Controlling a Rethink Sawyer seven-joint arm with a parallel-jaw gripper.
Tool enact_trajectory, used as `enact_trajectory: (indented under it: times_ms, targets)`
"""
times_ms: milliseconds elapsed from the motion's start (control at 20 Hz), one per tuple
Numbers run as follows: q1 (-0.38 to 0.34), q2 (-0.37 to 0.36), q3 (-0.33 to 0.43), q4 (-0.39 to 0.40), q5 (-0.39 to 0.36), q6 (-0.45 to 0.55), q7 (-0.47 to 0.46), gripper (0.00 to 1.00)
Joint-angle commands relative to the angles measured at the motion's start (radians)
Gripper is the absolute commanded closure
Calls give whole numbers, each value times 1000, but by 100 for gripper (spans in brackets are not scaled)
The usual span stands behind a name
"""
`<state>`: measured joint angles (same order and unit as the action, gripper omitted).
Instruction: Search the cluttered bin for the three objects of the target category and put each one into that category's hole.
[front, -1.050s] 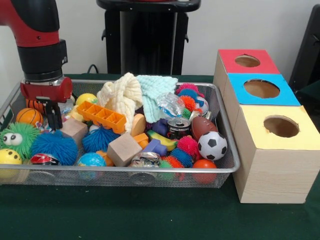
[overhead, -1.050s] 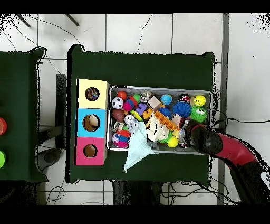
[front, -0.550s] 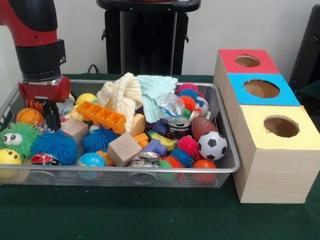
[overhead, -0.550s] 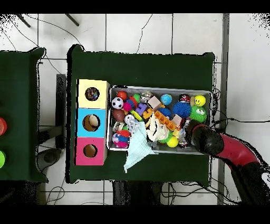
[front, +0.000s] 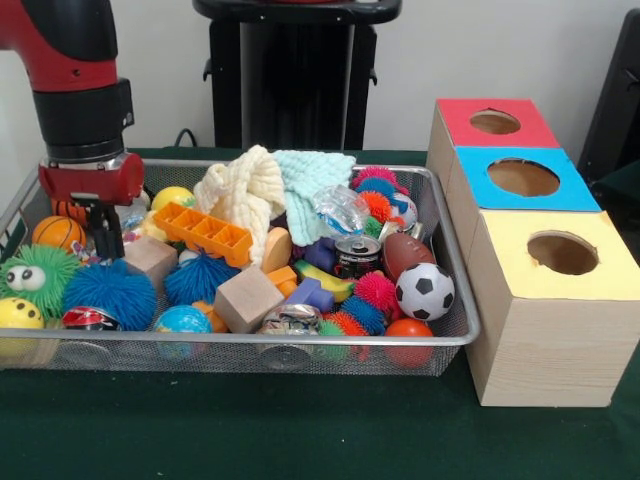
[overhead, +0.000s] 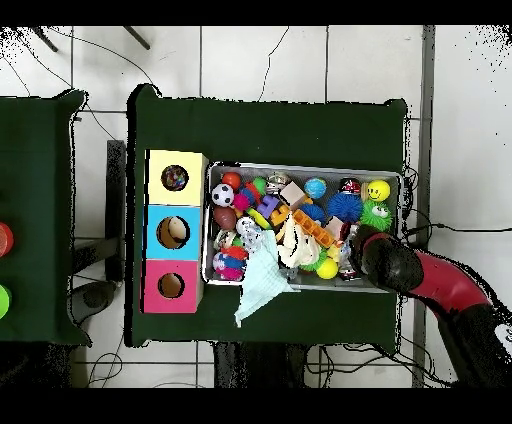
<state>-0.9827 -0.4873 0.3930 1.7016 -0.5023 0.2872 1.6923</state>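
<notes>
We're hovering the gripper (front: 104, 238) over the wire bin's (front: 455, 310) left end, by the wood block (front: 150, 259); fingers' state: closed.

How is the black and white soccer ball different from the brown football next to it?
The black and white soccer ball is round, while the brown football is an oval with pointed ends. The soccer ball has black patches on white; the football is plain brown. The soccer ball lies nearer the wire bin's front rim, the football just behind it. Both are small toy balls in the bin.
</notes>
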Motion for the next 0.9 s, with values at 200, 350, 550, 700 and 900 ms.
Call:
enact_trajectory:
  times_ms: [200, 350, 550, 700, 900]
  targets:
    - [74, 63, -29, -144, -92, 104, -74, 100]
    - [81, 84, -30, -166, -93, 113, -74, 100]
    - [94, 103, -34, -190, -98, 112, -73, 100]
    - [106, 131, -39, -220, -99, 117, -75, 100]
    - [110, 139, -41, -229, -95, 119, -76, 100]
